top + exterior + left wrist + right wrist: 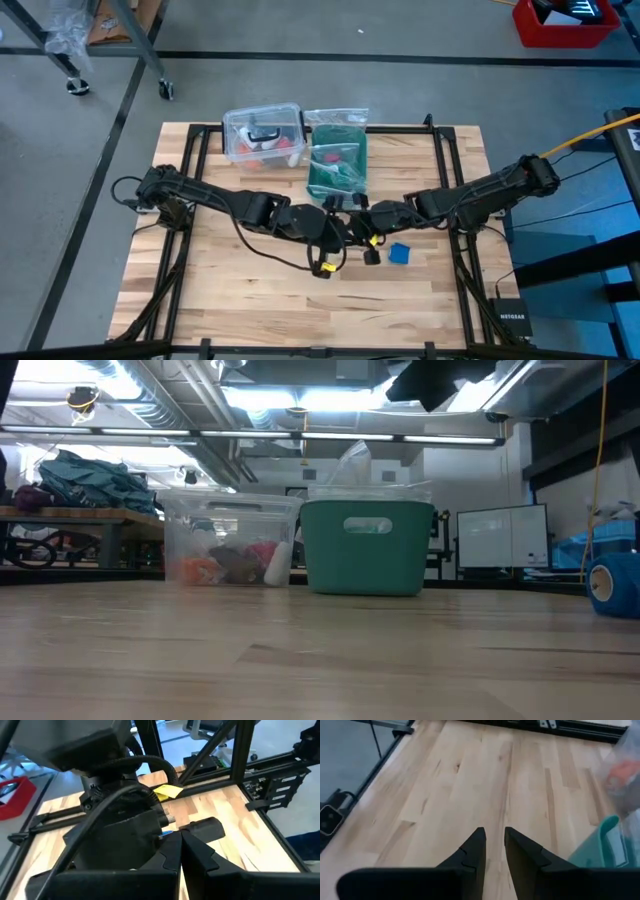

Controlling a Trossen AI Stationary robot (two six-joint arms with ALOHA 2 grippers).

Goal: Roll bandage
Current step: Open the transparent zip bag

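Two dark arms reach in over our wooden table (250, 290) in the overhead picture, and they meet near the middle of the frame. We see the left arm (200, 195) come in from the left edge and the right arm (490, 190) from the right edge.

Behind them, toward the top of the frame, stands the teal basket (337, 160) with clear plastic bags in it, and just left of it sits a clear plastic box (262, 135) with small coloured things inside. From table level we see the same two side by side, the box (228, 545) left of the basket (367, 547), and they look close together or touching.

Our left gripper (335, 232) sits at the centre of the table; in its own wrist picture the left gripper (181, 851) has its fingers pressed together with nothing between them. Our right gripper (352, 208) is just beside it; in its wrist picture the right gripper (494, 845) shows a narrow gap between the fingers, with only bare wood behind it.

Smallest is the bandage (399, 253), a little blue roll lying on the wood just below and right of the grippers, apart from both. At table level the bandage (614, 584) shows at the right edge of the frame.
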